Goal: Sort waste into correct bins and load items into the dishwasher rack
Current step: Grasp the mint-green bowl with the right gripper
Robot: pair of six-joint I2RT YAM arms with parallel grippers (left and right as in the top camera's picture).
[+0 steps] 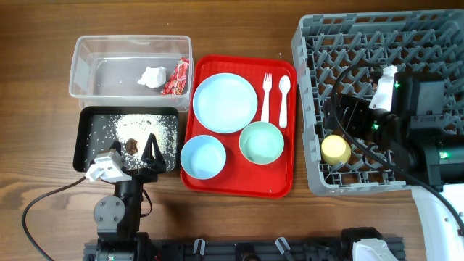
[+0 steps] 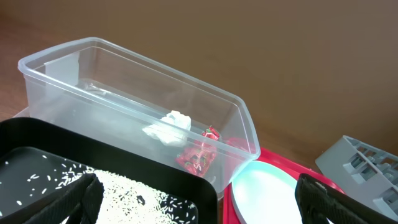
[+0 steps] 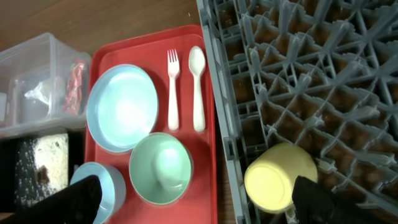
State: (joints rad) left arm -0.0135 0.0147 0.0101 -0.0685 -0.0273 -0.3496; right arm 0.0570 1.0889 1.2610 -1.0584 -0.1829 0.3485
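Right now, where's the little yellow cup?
Overhead, the yellow cup sits inside the dishwasher rack on the right, near its lower-left corner, closest to the mint green bowl.

Red tray (image 1: 279,174) w/ blue plate (image 1: 225,103), blue bowl (image 1: 203,156), mint bowl (image 1: 261,142), fork (image 1: 266,98) & spoon (image 1: 284,98). Yellow cup (image 1: 335,149) in grey rack (image 1: 341,43). Tissue (image 1: 152,76) + sauce packet (image 1: 176,77) in clear tub (image 1: 109,72).

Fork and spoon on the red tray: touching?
Apart. Right wrist view: fork and spoon lie side by side, with a strip of bare red tray showing between them along their whole length.
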